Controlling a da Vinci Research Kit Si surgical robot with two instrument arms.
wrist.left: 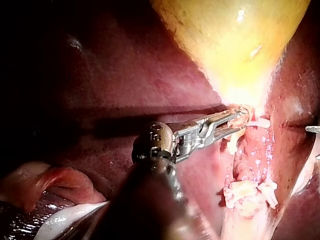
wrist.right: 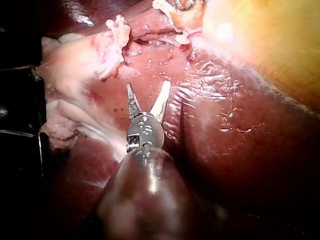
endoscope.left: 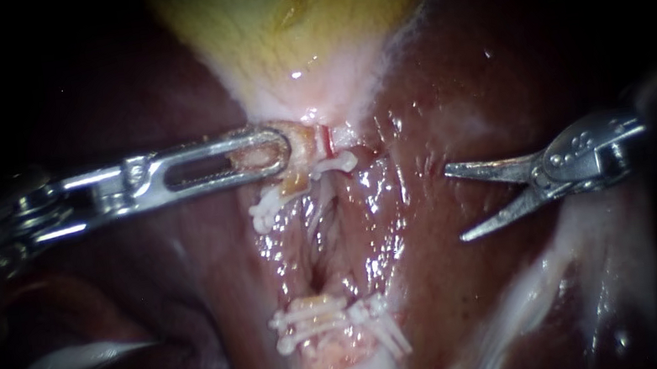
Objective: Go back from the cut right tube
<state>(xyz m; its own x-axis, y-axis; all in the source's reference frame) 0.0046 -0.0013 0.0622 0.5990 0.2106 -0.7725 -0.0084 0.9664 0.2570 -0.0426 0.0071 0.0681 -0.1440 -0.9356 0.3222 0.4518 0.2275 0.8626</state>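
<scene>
Blades of my silver right instrument [endoscope.left: 454,203] spread, empty, at three o'clock, well apart from the white-clipped cut right tube [endoscope.left: 339,139] at centre; retreat nearly done, I'd say. Beyond, my slotted steel left instrument [endoscope.left: 282,150] pinches pale tissue [endoscope.left: 304,139] under the yellow gallbladder [endoscope.left: 283,29] at twelve.

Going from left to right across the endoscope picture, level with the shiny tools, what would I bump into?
Left instrument, jaws shut on a cut tube end → white clip → bare liver → right instrument, jaws open.
</scene>
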